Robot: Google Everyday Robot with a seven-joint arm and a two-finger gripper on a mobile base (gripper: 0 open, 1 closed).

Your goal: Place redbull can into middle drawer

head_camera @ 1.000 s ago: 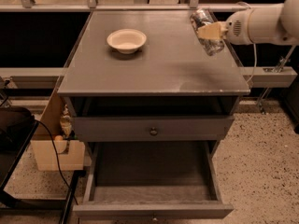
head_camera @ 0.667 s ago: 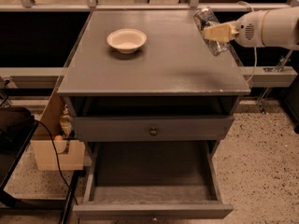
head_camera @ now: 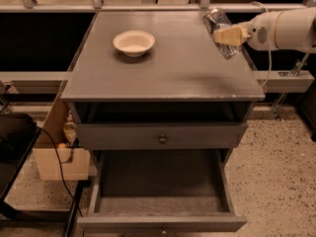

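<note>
My gripper [head_camera: 224, 35] reaches in from the right on a white arm and is shut on the redbull can [head_camera: 218, 21], a slim silver can held tilted above the cabinet top's right rear part. The middle drawer [head_camera: 160, 181] is pulled out at the bottom front, a wide grey box with a dark floor and nothing visible in it. The can is well above and behind the drawer.
A cream-white bowl [head_camera: 134, 42] sits on the cabinet top [head_camera: 163, 68] at the left rear. The upper drawer with a round knob [head_camera: 162, 139] is partly open. A cardboard box [head_camera: 54, 152] and cables stand on the floor at the left.
The gripper with the can has hardly moved.
</note>
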